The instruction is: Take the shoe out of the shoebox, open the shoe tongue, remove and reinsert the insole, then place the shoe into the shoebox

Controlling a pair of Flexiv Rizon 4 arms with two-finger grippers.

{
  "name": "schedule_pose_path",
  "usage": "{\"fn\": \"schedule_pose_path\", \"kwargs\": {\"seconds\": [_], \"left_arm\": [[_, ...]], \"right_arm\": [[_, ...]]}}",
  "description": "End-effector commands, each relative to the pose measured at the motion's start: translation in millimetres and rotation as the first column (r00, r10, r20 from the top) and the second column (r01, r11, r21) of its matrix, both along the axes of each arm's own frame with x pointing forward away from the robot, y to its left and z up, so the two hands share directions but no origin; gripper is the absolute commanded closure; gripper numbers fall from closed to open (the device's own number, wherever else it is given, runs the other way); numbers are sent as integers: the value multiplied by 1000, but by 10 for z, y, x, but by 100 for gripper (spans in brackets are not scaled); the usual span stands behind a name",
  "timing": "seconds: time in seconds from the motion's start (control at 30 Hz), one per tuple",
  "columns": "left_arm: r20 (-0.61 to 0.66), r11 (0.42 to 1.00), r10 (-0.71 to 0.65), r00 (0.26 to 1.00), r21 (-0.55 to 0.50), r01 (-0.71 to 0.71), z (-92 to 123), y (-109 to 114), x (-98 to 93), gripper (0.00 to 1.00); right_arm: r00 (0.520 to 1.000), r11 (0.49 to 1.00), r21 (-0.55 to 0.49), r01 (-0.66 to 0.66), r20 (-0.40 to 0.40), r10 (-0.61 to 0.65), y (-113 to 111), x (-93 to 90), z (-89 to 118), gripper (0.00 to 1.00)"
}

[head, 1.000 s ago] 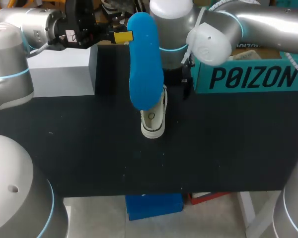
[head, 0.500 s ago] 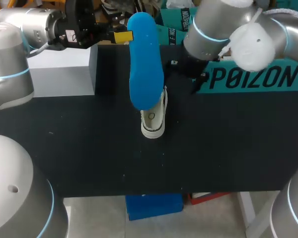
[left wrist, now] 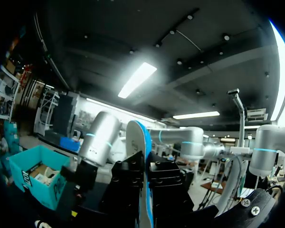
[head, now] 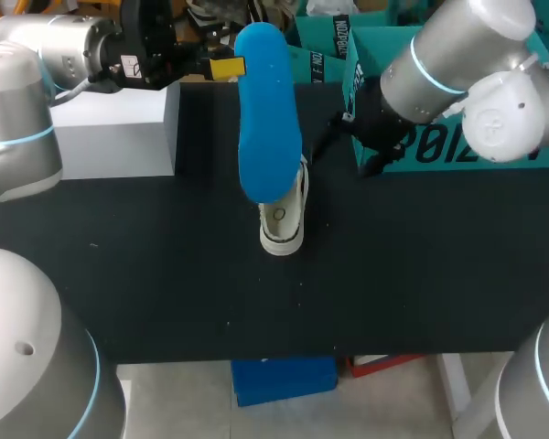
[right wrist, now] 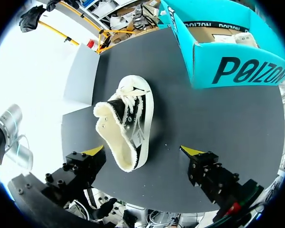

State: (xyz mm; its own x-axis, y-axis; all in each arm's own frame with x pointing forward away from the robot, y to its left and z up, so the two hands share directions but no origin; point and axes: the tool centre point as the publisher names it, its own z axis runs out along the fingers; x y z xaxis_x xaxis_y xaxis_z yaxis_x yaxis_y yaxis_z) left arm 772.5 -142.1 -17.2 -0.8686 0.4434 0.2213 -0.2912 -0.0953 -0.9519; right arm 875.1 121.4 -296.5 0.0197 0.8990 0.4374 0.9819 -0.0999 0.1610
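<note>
My left gripper (head: 221, 67) is shut on a long blue insole (head: 267, 119), holding it up over the back of the table. In the left wrist view the insole's edge (left wrist: 142, 156) stands between the black fingers. Below and partly behind the insole sits the black-and-white shoe (head: 282, 219) with pale fleece lining, on the black table. In the right wrist view the shoe (right wrist: 128, 126) lies ahead of my open right gripper (right wrist: 142, 151), apart from both yellow fingertips (right wrist: 94, 151). The teal shoebox (right wrist: 228, 47) is open beside the shoe. My right arm (head: 457, 64) partly hides the shoebox (head: 439, 146).
A grey-white box (head: 119, 137) stands at the back left of the black table (head: 165, 274), also seen beyond the shoe as a grey box (right wrist: 80, 76). A blue object (head: 284, 380) lies below the table's front edge.
My right arm has swung to the right, away from above the shoe and in front of the shoebox. The left arm and the insole have stayed put.
</note>
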Motion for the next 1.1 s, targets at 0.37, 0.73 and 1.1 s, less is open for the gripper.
{"fn": "schedule_pose_path", "kwargs": {"seconds": [0.37, 0.73, 1.1], "left_arm": [[1, 1000, 2, 1000, 0, -2, -8, -1, -7, 100], [1, 1000, 2, 1000, 0, -2, -8, -1, -7, 100], [1, 1000, 2, 1000, 0, -2, -8, -1, -7, 100]], "right_arm": [[1000, 1000, 23, -4, 3, 4, -11, -1, -21, 0], [999, 978, 206, 26, 18, -31, 12, 61, 168, 0], [998, 876, 480, 54, 8, -65, -7, 110, 434, 0]]}}
